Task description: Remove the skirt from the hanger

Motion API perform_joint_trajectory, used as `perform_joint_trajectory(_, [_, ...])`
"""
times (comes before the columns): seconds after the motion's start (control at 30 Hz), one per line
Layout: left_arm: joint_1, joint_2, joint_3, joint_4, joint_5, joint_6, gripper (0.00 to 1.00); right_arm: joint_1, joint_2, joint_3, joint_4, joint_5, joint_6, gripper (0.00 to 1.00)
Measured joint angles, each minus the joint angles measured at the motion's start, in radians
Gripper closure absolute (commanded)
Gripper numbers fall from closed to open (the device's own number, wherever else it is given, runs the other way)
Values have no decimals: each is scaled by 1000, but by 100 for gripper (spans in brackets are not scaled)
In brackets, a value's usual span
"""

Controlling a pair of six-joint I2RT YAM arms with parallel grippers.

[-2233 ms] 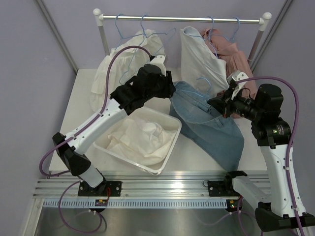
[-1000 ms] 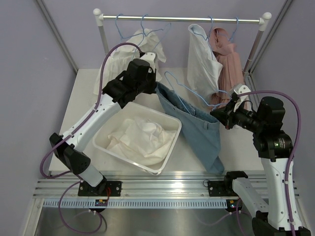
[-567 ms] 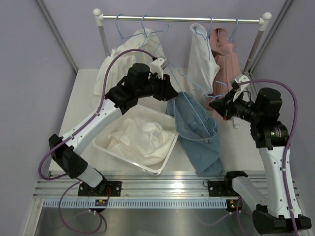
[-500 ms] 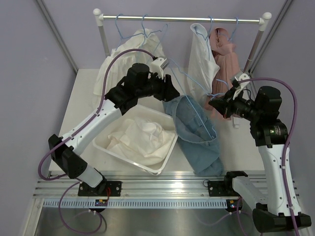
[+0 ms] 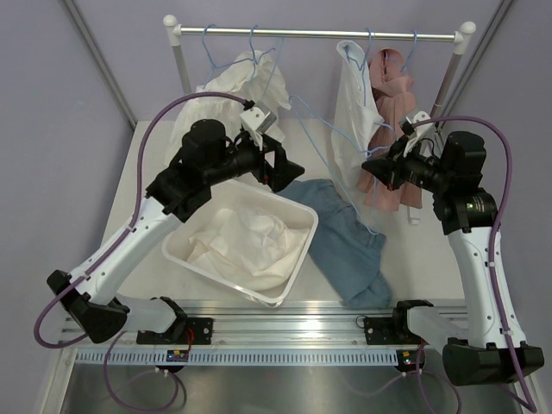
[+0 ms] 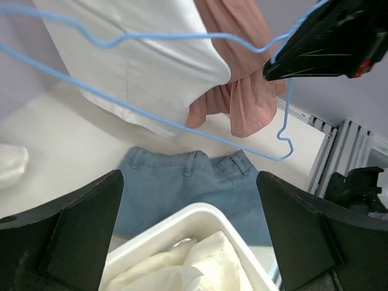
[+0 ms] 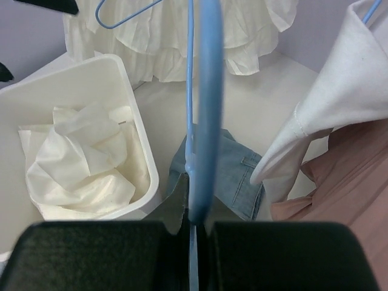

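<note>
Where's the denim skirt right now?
In the top view the denim skirt lies crumpled on the table, right of centre, just right of the white bin and under the blue hanger held by the right gripper.

Shows the denim skirt (image 5: 345, 240) lying rumpled on the bench (image 5: 423, 267), just beside the white tub (image 5: 299, 254). Has the right hand (image 5: 375, 168) pinched on one end of the blue wire hanger (image 5: 336, 135), raised above the skirt. Has the left hand (image 5: 285, 166) over the tub's far corner, jaws spread wide and empty.
</note>
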Motion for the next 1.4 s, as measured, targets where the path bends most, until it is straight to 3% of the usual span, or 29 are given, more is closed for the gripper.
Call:
perform_joint_trajectory(0.17, [-45,-45,0,13,-4,211,1,0,48,55,-73,-29,-100,100])
perform_joint_trajectory(0.37, [-103,-2,48,-24,-21,426,4,0,76,134,-233,-71,-280,100])
perform_joint_trajectory(0.7, [-158,166,155,-25,-53,552,23,24,139,279,-531,-101,-570,100])
perform_joint_trajectory(0.83, [-179,209,159,-26,-53,566,39,39,150,306,-601,-116,-616,100])
perform_joint_trajectory(0.93, [-194,226,159,-26,-54,576,65,47,159,324,-633,-132,-638,100])
perform_joint_trajectory(0.97, [-197,228,159,-26,-54,583,82,50,161,328,-644,-136,-645,100])
perform_joint_trajectory(1.03, [-202,230,159,-37,-51,584,99,51,165,335,-648,-137,-656,100])
perform_joint_trajectory(1.17, [-214,230,147,-78,-47,597,100,48,175,345,-656,-129,-676,100])
perform_joint_trajectory(1.23, [-213,230,146,-79,-48,599,100,48,180,345,-658,-131,-676,95])
perform_joint_trajectory(1.4, [-212,209,97,-43,-56,589,100,49,187,345,-660,-159,-638,61])
